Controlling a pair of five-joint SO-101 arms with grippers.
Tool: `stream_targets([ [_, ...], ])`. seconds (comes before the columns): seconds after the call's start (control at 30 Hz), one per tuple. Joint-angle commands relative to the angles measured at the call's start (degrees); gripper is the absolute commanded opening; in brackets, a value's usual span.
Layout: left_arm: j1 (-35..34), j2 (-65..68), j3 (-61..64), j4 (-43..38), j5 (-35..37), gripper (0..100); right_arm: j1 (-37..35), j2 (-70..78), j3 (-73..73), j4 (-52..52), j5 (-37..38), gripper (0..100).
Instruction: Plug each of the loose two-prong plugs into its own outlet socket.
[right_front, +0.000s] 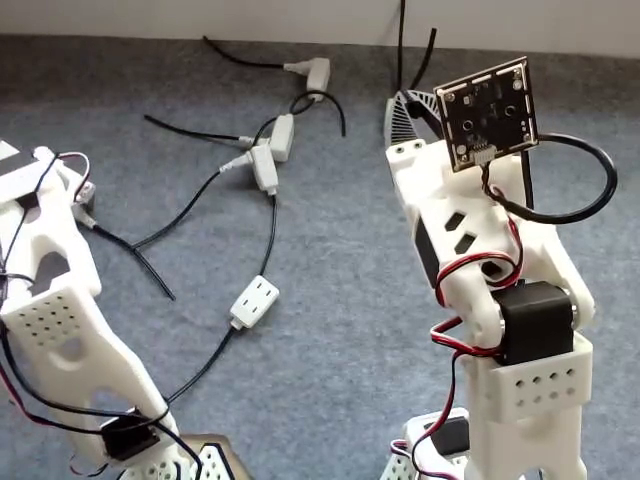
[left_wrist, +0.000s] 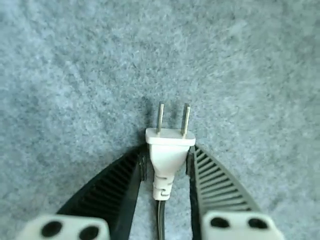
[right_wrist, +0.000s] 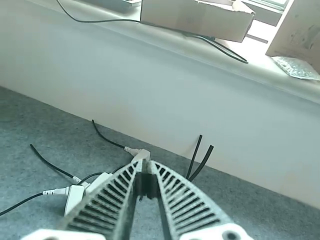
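Note:
My left gripper (left_wrist: 166, 160) is shut on a white two-prong plug (left_wrist: 169, 142); its prongs point away from the wrist over bare grey carpet. In the high view the left arm (right_front: 55, 300) stands at the left edge, and a black cord (right_front: 135, 255) runs out from under it. A white outlet socket (right_front: 254, 301) lies on its cord mid-carpet, free of any plug. Farther back lie three more white socket blocks (right_front: 265, 168) (right_front: 283, 137) (right_front: 317, 72), each with a cord end at it. My right gripper (right_wrist: 145, 175) is shut and raised, facing those blocks (right_wrist: 75, 196) and the wall.
Black cords (right_front: 190, 210) snake across the carpet between the sockets. Two black cables (right_wrist: 199, 156) rise against the white wall (right_wrist: 165, 90) at the back. The right arm (right_front: 500, 280) stands tall at the right, with a camera board (right_front: 488, 112) on top.

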Motion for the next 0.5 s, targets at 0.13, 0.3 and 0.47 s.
stream_targets([
  [0.13, 2.33, 2.15, -11.47, 11.08, -0.35, 12, -0.57, -1.10, -0.22, 0.22, 0.44, 0.6],
  [0.3, 4.62, 2.15, -24.31, 17.41, -7.47, 12, -0.57, -1.27, -0.22, 0.22, 0.53, 0.6],
  [0.47, 6.64, 2.42, -38.29, 24.62, -13.19, 12, -0.48, -1.36, -0.31, 0.22, 0.53, 0.6],
])
